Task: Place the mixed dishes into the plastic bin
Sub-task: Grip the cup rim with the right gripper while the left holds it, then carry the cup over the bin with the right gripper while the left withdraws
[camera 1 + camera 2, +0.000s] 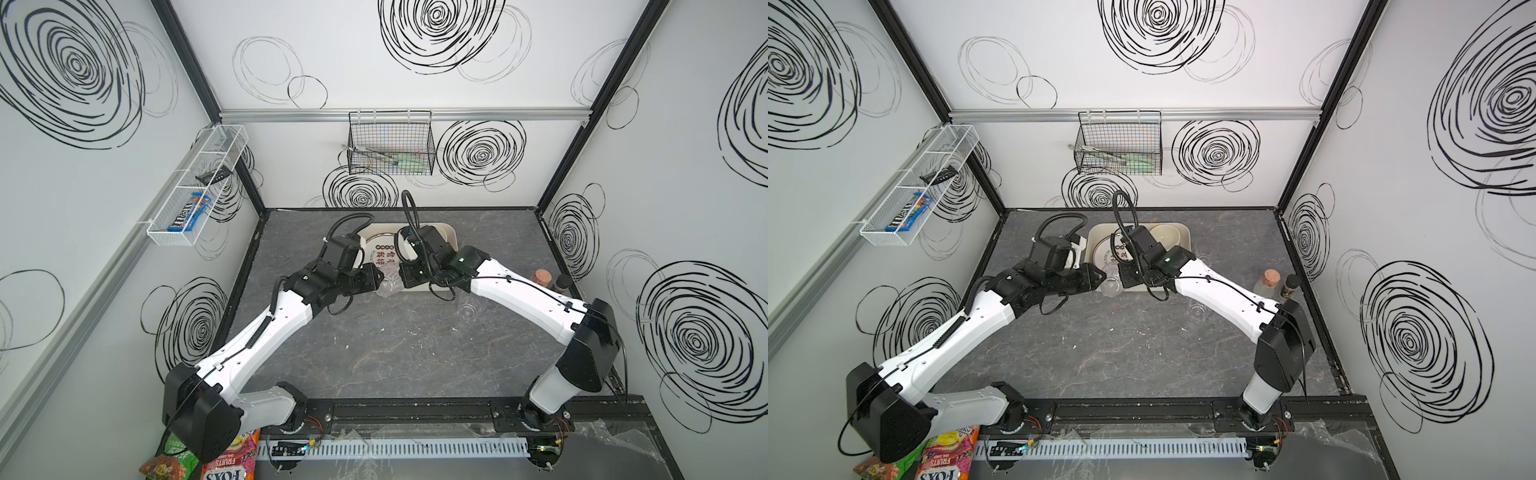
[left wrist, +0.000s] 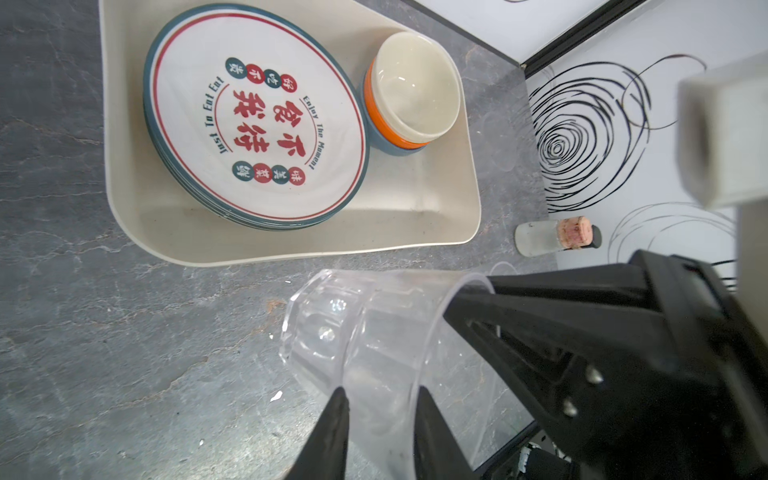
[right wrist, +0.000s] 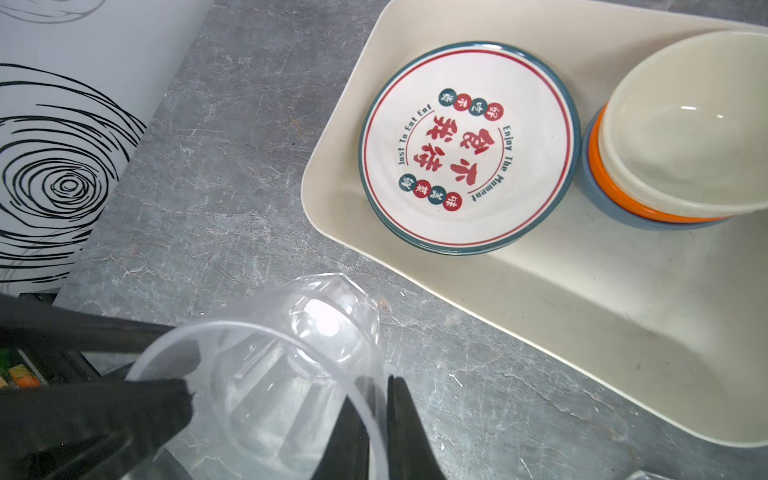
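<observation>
Grey marbled bench [image 2: 124, 332] below, and we see the clear faceted plastic cup [image 3: 291, 353] tipped on its side, held just short of the shallow cream plastic bin [image 2: 415, 199]. Our right tool [image 3: 372, 395] pinches its thin rim tight; our left tool [image 2: 382, 399] stands narrowly parted around the wall. Slick, springy plastic: we should draw the left clear first, then lift over the bin's rounded lip.

Robot lab cell — swirl-printed panel walls [image 1: 332, 41], aluminium rail [image 1: 291, 115], black frame posts [image 1: 188, 62].
</observation>
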{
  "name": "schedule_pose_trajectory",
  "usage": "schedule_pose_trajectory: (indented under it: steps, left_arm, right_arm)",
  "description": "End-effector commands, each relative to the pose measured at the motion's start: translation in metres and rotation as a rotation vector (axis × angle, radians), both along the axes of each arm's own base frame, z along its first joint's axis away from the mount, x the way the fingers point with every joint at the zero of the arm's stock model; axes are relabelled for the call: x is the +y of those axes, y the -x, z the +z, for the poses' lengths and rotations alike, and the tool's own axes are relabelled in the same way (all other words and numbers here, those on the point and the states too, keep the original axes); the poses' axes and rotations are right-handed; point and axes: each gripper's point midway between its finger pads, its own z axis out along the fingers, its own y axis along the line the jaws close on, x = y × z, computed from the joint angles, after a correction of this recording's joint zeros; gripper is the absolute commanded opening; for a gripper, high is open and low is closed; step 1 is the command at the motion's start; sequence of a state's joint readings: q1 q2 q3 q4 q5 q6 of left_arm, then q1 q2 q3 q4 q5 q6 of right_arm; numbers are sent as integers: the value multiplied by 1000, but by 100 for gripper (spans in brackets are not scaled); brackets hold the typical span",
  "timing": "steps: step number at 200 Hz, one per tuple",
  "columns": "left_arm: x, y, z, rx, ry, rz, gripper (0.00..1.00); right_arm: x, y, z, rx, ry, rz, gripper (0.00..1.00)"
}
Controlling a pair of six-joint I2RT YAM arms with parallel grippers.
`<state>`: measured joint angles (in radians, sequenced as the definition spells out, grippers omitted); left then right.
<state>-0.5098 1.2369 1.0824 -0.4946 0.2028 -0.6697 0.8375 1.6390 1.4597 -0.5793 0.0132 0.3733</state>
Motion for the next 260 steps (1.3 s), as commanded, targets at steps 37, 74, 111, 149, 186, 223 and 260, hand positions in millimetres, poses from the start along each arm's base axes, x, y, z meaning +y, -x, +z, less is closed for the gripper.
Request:
schedule_pose_trajectory:
  steps: [37, 74, 111, 149, 186, 223, 260]
  left_arm:
    - [-1, 3, 26, -58, 70, 6, 48]
    - [6, 8, 22, -54, 74, 16, 55]
    - [12, 15, 15, -44, 97, 19, 59]
    - [21, 20, 7, -33, 110, 29, 61]
    - [27, 25, 1, -21, 125, 32, 63]
    - [35, 29, -11, 1, 134, 43, 63]
    - [42, 31, -19, 18, 140, 53, 64]
  right_arm:
    - [-31, -14, 14, -44, 19, -80, 8]
    - [-52, -26, 12, -49, 48, -127, 8]
    - [-78, -41, 10, -48, 71, -187, 8]
    - [-106, -57, 5, -53, 119, -266, 8]
    - [-130, -72, -1, -48, 151, -327, 8]
    - [-148, -85, -11, -24, 174, -371, 9]
    - [-160, -95, -27, 8, 209, -406, 8]
